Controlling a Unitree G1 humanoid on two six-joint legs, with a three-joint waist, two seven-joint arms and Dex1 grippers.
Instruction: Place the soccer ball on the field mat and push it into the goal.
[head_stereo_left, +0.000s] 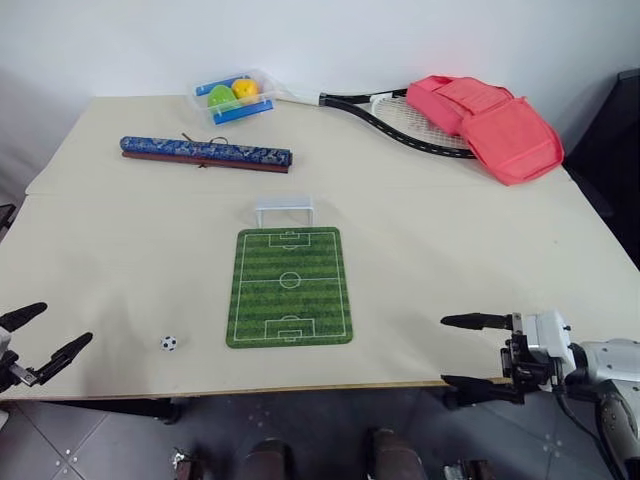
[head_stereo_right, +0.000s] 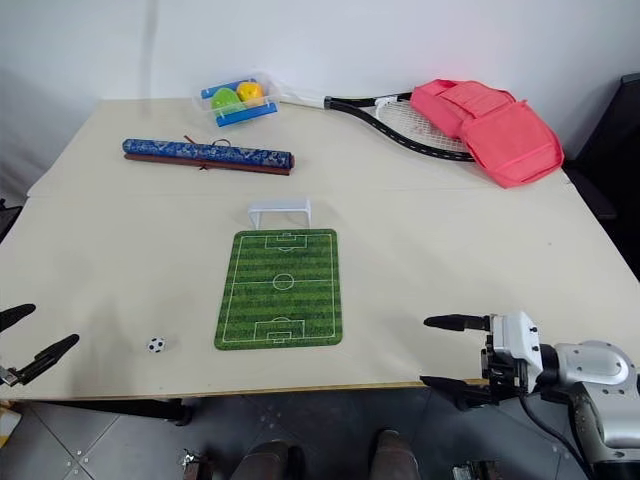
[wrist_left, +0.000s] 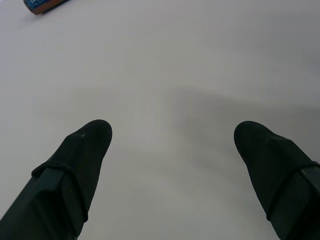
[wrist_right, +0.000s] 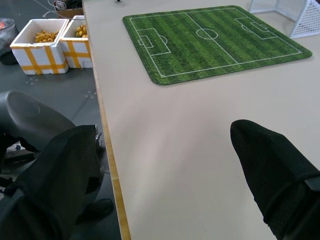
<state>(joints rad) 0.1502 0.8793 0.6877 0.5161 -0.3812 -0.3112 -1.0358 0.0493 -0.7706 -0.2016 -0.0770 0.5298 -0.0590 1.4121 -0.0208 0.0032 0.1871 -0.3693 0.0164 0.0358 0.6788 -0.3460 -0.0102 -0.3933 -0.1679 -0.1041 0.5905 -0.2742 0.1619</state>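
Observation:
The tiny black-and-white soccer ball (head_stereo_left: 169, 343) lies on the bare table, just left of the field mat (head_stereo_left: 290, 286) near the front edge. That green striped mat with white pitch lines sits mid-table, and the small white goal (head_stereo_left: 284, 210) stands at its far end. My left gripper (head_stereo_left: 42, 332) is open at the front left corner, a short way left of the ball, with nothing between its fingers (wrist_left: 82, 150). At the front right edge my right gripper (head_stereo_left: 462, 350) is open too, pointing left toward the mat (wrist_right: 215, 40), empty.
A rolled blue patterned mat (head_stereo_left: 205, 153) lies behind the goal. A clear box with green and orange balls (head_stereo_left: 234, 95) stands at the back. A racket (head_stereo_left: 400, 118) and a pink bag (head_stereo_left: 490, 125) lie at the back right. White crates (wrist_right: 50, 42) stand on the floor.

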